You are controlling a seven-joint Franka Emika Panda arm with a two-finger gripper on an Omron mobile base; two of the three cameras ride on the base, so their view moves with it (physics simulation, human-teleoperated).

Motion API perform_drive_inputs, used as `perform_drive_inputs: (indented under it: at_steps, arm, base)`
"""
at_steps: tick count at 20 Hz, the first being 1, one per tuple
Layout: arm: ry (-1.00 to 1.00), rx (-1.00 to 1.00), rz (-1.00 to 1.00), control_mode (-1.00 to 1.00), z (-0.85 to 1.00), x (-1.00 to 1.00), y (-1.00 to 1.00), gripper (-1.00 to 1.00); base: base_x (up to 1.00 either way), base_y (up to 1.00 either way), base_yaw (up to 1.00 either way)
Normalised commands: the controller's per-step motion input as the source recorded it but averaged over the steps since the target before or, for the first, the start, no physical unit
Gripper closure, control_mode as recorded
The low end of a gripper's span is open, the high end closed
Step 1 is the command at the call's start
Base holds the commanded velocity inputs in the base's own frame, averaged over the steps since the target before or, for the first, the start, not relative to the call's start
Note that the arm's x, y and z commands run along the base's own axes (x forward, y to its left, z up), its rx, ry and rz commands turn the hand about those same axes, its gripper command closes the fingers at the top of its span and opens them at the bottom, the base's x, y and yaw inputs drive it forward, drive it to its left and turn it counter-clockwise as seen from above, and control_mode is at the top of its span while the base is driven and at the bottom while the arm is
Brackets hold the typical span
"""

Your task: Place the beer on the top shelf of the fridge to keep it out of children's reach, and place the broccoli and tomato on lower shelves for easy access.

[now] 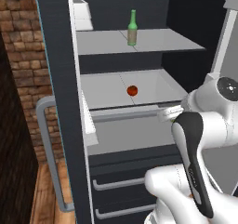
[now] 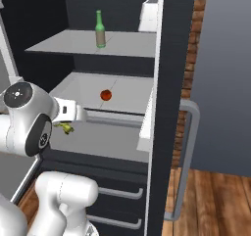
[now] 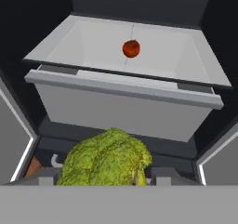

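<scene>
The fridge (image 1: 60, 102) stands open, its dark door edge running down the left base view and its curved grey bar handle (image 1: 46, 139) at 9 o'clock. On the top grey shelf the beer (image 1: 132, 29) stands upright, at 12 o'clock in both base views, alone on its shelf. One level down the tomato (image 1: 132, 90) rests on the pale floor of the next shelf, near the middle and well apart from the walls; the hand view shows it at 12 o'clock, with a dark stem spot on top.

The hand (image 2: 66, 127) is clenched on the broccoli (image 3: 108, 159), which sits between the fingertips at 6 o'clock of the hand view and leaves both of them showing. In the right base view the floret shows as a small yellow-green speck at 9 o'clock, just under the white wrist, held in front of the grey drawer (image 3: 121, 107) and below the tomato's shelf. The drawer front lies across the middle of the hand view with its lip jutting forward. Whether the broccoli touches any shelf cannot be told; it looks to hang free in the grip
</scene>
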Motion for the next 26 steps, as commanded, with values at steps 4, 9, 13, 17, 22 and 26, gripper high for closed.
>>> perform_drive_inputs:
  at_steps: [4, 9, 13, 17, 22, 26]
  arm:
    - [0.0, 0.0, -0.11, -1.0, 0.0, 0.21, 0.0, 1.0]
    - [0.0, 0.0, -0.14, -1.0, 0.0, 0.55, 0.0, 1.0]
    - [0.0, 0.0, -0.04, -1.0, -0.04, 0.68, 0.0, 1.0]
    - [0.0, 0.0, -0.03, -1.0, -0.03, 0.65, 0.0, 1.0]
    - [0.0, 0.0, 0.0, -1.0, -0.15, 0.69, 0.0, 1.0]
    - [0.0, 0.0, 0.0, -1.0, -0.29, 0.74, 0.0, 1.0]
  base:
    - [0.19, 0.04, -0.14]
    - [0.0, 0.0, 0.0]
    - [0.0, 0.0, 0.0]
    - [0.0, 0.0, 0.0]
    - [0.0, 0.0, 0.0]
    - [0.0, 0.0, 0.0]
